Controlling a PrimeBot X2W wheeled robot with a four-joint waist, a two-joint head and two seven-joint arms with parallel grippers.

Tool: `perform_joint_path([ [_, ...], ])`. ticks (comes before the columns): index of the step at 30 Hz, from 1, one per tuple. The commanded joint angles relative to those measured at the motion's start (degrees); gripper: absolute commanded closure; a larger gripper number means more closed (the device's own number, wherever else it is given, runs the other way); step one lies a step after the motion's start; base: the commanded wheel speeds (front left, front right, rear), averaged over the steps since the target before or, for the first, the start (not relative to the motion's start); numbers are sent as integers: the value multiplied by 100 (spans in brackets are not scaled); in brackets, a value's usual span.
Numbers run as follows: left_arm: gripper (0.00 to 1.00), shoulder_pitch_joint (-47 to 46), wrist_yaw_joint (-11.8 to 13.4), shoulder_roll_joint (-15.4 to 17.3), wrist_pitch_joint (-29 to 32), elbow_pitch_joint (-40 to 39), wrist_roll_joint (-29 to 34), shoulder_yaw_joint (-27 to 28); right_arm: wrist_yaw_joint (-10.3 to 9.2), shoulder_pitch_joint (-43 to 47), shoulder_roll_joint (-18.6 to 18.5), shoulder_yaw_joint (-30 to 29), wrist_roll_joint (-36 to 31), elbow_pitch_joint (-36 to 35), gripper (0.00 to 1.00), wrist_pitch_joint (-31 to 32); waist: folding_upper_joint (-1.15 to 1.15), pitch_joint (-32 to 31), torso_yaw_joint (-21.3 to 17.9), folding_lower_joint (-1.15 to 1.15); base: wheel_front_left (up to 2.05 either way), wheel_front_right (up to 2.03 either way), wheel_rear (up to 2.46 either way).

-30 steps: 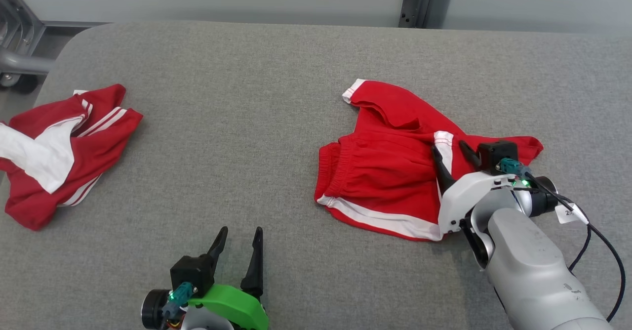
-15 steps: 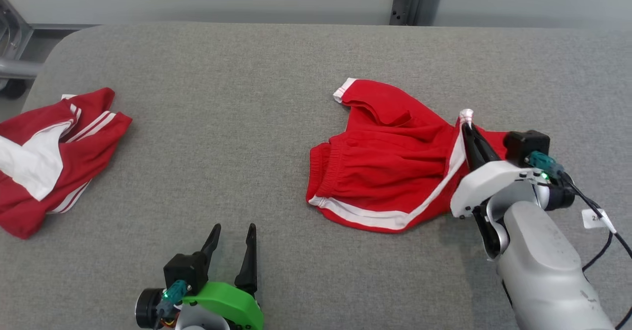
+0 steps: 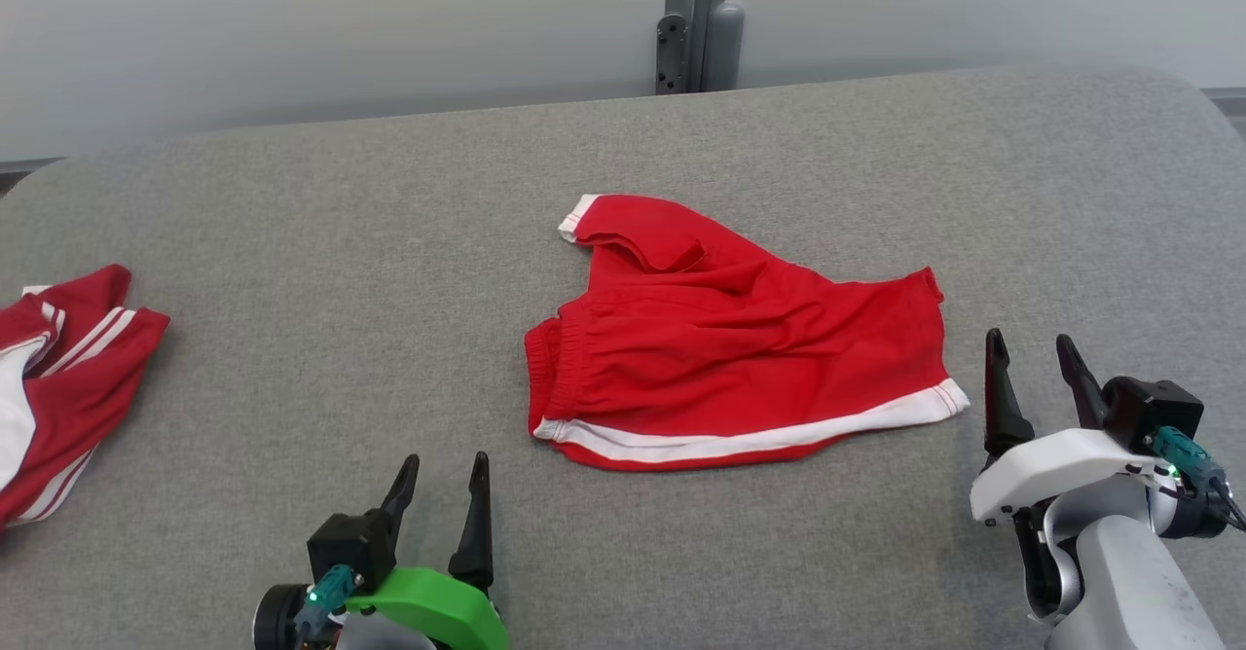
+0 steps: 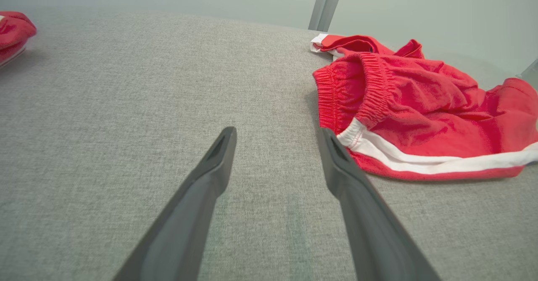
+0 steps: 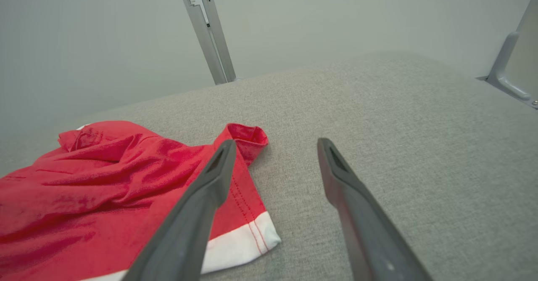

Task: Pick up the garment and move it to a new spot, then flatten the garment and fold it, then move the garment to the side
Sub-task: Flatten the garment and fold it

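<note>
Red shorts [image 3: 720, 358] lie on a grey worktop [image 3: 389, 241]. The right end effector [image 3: 1027, 339] sits just right of them, the left end effector [image 3: 445, 460] near their front-left. Both have fingers apart, holding nothing.

Shorts [image 3: 730, 358] central on table [image 3: 341, 241], second garment [image 3: 68, 378] far left — right tool [image 3: 1028, 339] beside shorts.

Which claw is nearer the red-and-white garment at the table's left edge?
Left. The left claw, open, sits right of the red-and-white garment, nearer the robot; the right claw is far across, beyond the red shorts.
</note>
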Motion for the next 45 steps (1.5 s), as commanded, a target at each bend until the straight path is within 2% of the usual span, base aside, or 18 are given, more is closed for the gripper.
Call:
perform_joint_path([
  [1,0,103,7,22,0,-18,55,38,1,107,8,46,-111,-209,0,-16,0,-157,-195,0,0,0,0],
  [5,0,143,12,22,0,-59,58,61,1,297,3,378,-303,-662,0,-17,0,-283,-234,0,0,0,0],
  [7,0,199,124,22,0,-169,167,125,0,418,-6,705,-442,-865,0,-17,0,-360,-217,0,0,0,0],
  [11,0,323,310,22,0,-275,331,279,0,623,-1,961,-608,-919,0,-17,0,-444,-145,0,0,0,0],
  [17,0,536,488,22,0,-351,579,559,0,907,-5,1011,-623,-814,0,-17,0,-559,23,0,0,0,0],
  [26,0,834,519,21,0,-452,752,839,0,1167,-5,971,-436,-644,0,-17,0,-699,105,0,0,0,0],
  [28,0,828,437,21,0,-486,710,787,0,1153,-5,981,-446,-632,0,-17,0,-674,93,0,0,0,0],
  [29,0,762,40,20,0,-485,248,574,0,1049,-5,1005,-458,-631,0,-17,0,-574,42,0,0,0,0],
  [33,0,476,-344,25,0,-419,71,254,0,929,-4,1069,-384,-591,0,-17,0,-371,-91,0,0,0,0],
  [41,0,-259,-636,24,1,0,122,-319,0,586,-4,1123,-408,-643,0,-17,0,275,-552,0,0,0,0],
  [45,0,-536,-672,25,-1,233,172,-283,0,462,-3,1077,-444,-668,0,-17,0,501,-749,0,0,0,0],
])
